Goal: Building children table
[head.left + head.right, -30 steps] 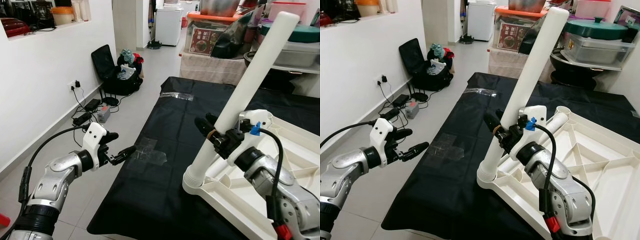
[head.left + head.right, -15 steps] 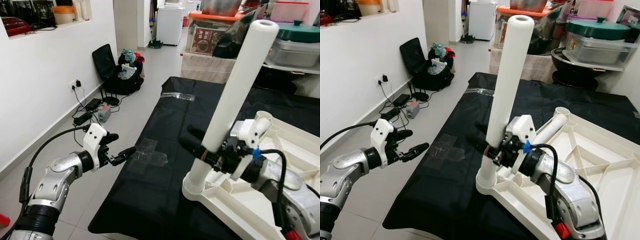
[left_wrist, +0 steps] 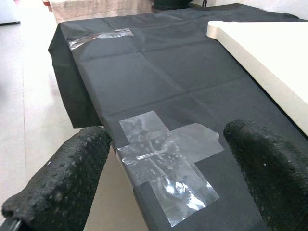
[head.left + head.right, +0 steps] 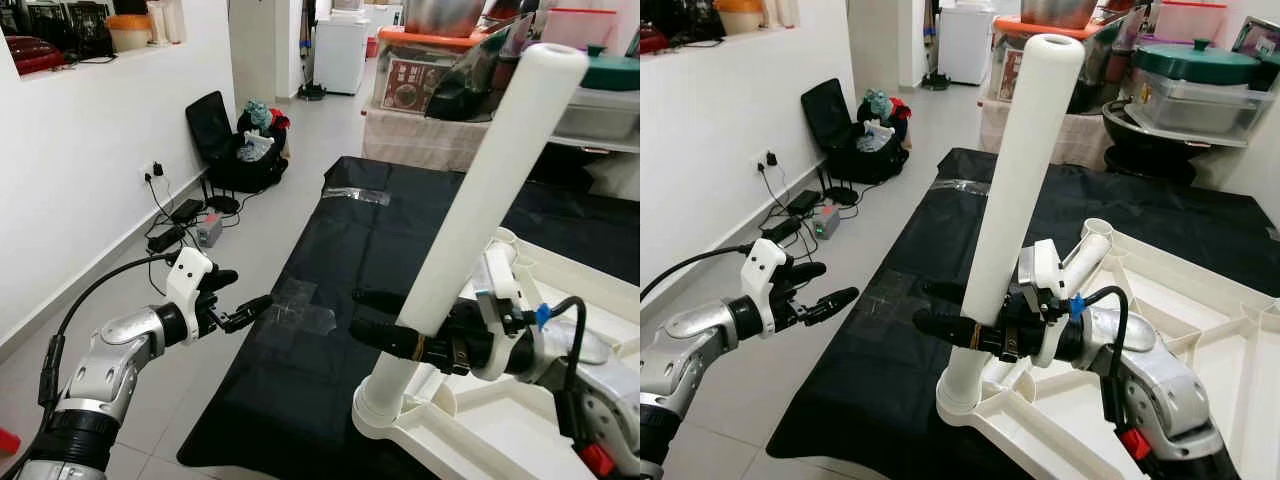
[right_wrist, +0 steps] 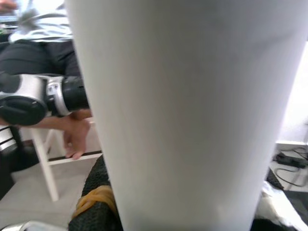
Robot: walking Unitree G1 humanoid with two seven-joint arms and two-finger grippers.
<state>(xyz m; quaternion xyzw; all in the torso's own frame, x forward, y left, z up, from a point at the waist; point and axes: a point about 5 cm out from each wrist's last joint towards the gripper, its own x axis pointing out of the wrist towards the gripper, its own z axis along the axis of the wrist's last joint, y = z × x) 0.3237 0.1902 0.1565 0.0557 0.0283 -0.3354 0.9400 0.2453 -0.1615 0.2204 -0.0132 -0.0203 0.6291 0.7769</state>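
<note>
Head views: your right gripper [image 4: 952, 327] pinches the long white cylindrical plastic table leg [image 4: 1015, 190] low on its shaft, one black finger on each side. The leg stands tilted, top leaning to the robot's right, with its ribbed foot seated in the near left corner socket of the upturned cream plastic tabletop [image 4: 1200, 340]. That tabletop lies underside up, ribs showing, on the black cloth sheet [image 4: 330, 260] spread over a table. A second, shorter white leg stub [image 4: 1087, 245] lies along the tabletop's left edge. Your left gripper [image 4: 240, 310] hangs in the air at the sheet's left edge, fingers spread, holding nothing, just beside the clear tape patch [image 4: 300, 305] stuck to the cloth. A black bag with clothes [image 4: 240, 145] sits against the white wall farther back; stacked storage boxes and a large pot [image 4: 1190, 80] stand beyond the sheet.

Left wrist view: both black textured fingers [image 3: 62, 187] are wide apart with bare cloth between them. The crossed clear tape patch sits on the sheet's edge, and a corner of the cream tabletop [image 3: 269, 53] shows beyond it.

Right wrist view: the white leg [image 5: 192, 110] is up close against the lens. A black finger with a yellow rubber band [image 5: 94, 199] presses its side. Behind, you see a person's bare foot by a white chair leg.
</note>
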